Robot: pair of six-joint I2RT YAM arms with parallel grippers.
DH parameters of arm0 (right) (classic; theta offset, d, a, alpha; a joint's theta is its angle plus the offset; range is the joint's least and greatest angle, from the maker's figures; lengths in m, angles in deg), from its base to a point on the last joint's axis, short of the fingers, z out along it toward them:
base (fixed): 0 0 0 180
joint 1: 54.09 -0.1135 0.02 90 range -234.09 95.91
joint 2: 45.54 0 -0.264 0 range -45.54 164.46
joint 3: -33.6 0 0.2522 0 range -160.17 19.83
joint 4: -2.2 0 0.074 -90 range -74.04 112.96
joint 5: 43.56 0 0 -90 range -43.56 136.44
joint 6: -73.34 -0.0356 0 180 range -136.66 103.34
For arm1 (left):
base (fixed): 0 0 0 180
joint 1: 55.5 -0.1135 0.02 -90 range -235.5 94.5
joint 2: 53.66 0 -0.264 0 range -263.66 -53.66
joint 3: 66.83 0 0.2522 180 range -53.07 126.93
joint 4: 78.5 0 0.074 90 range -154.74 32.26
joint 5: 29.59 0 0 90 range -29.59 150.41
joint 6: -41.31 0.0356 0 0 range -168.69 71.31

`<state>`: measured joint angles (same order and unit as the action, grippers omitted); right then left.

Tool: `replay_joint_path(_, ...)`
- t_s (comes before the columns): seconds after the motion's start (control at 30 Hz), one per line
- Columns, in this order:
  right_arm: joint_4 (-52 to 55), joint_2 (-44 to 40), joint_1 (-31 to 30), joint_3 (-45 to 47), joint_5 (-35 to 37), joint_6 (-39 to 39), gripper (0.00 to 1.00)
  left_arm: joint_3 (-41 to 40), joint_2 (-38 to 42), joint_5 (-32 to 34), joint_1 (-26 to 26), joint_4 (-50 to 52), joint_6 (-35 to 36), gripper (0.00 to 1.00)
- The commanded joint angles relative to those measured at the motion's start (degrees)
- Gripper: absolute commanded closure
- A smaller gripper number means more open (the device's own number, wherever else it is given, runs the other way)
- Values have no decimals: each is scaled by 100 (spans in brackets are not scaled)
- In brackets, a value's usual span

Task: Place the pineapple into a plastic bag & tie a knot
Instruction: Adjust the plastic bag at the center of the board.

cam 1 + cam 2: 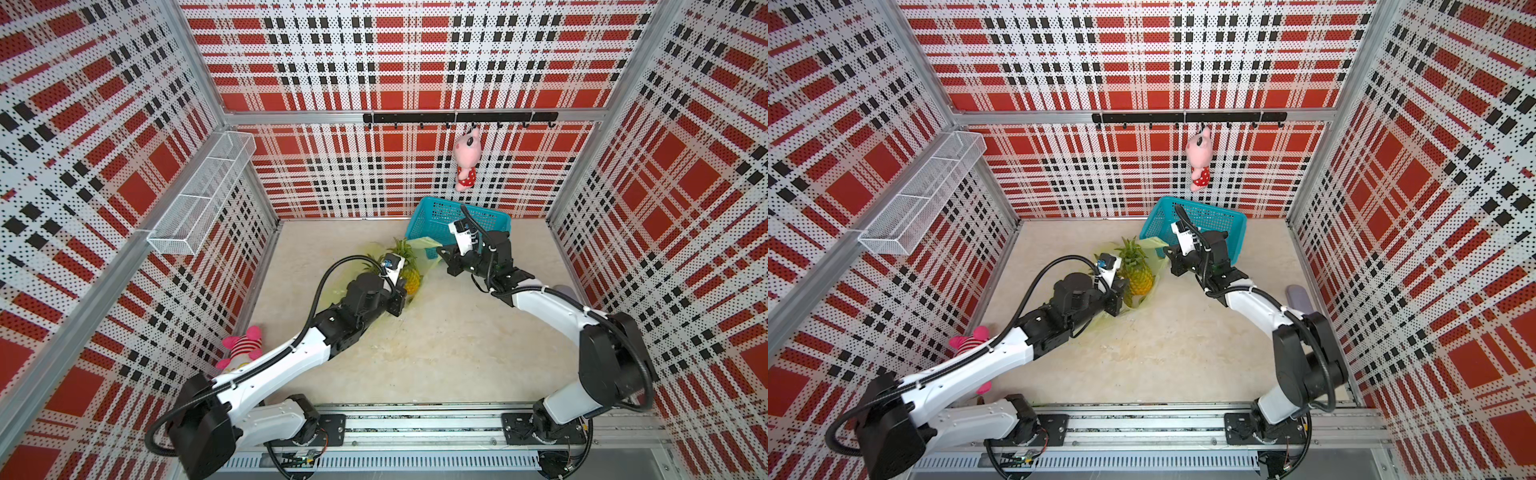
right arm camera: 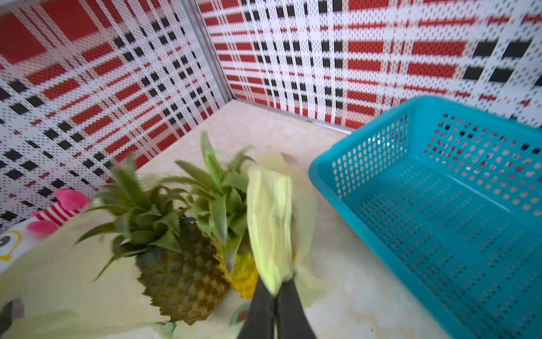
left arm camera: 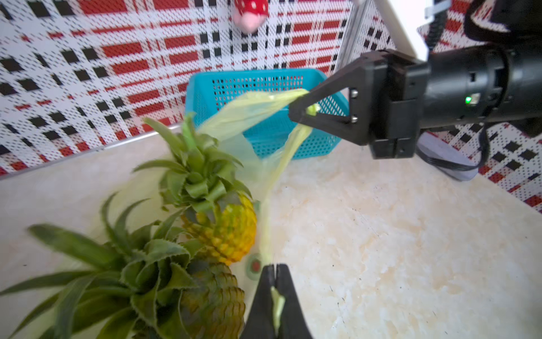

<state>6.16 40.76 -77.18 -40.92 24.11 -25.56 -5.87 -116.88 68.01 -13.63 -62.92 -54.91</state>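
A yellow pineapple (image 3: 228,232) and a green-brown pineapple (image 2: 179,281) lie side by side on the spread yellow-green plastic bag (image 2: 58,281); only the yellow one (image 1: 411,282) shows in the top views. My left gripper (image 3: 275,268) is shut on one bag handle strip beside the fruit. My right gripper (image 2: 275,296) is shut on the bag's other bunched handle (image 3: 264,114) and holds it up near the basket. The plastic stretches between the two grippers. Both top views show the right gripper (image 1: 442,251) right of the leafy crown. No knot is in view.
A teal mesh basket (image 1: 457,220) stands against the back wall just behind the right gripper. A pink plush (image 1: 467,162) hangs from the hook rail. A pink striped plush (image 1: 243,347) lies at the left wall. A grey object (image 1: 1298,295) sits at the right wall.
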Motion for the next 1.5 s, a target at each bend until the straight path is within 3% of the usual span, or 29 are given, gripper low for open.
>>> replay_joint_path(0.0, 576, -657, -3, -407, 230, 45, 100, 252, 684, -4, -246, -107, 75, 100)
replay_joint_path(0.23, 1636, -1234, 25, -1353, 904, -6, 100, 937, 974, -246, -1038, -442, -41, 100)
replay_joint_path(0.47, 1939, -1058, 72, -2386, 1776, -30, 100, 2229, -52, -476, -1552, -938, -130, 100)
replay_joint_path(0.67, 1939, -951, 111, -2865, 1701, -53, 100, 3101, -576, -810, -1703, -1060, 36, 100)
replay_joint_path(0.83, 1971, -1302, 109, -2515, 1422, 26, 100, 2686, -317, -1181, -1808, -1234, -37, 100)
replay_joint_path(1.17, 2079, -2127, 110, -866, 57, 154, 100, 208, 765, -1938, -1811, -1658, -786, 100)
replay_joint_path(1.47, 2249, -1500, -32, -1430, -597, 465, 100, 548, 412, -2136, -1808, -1872, -746, 100)
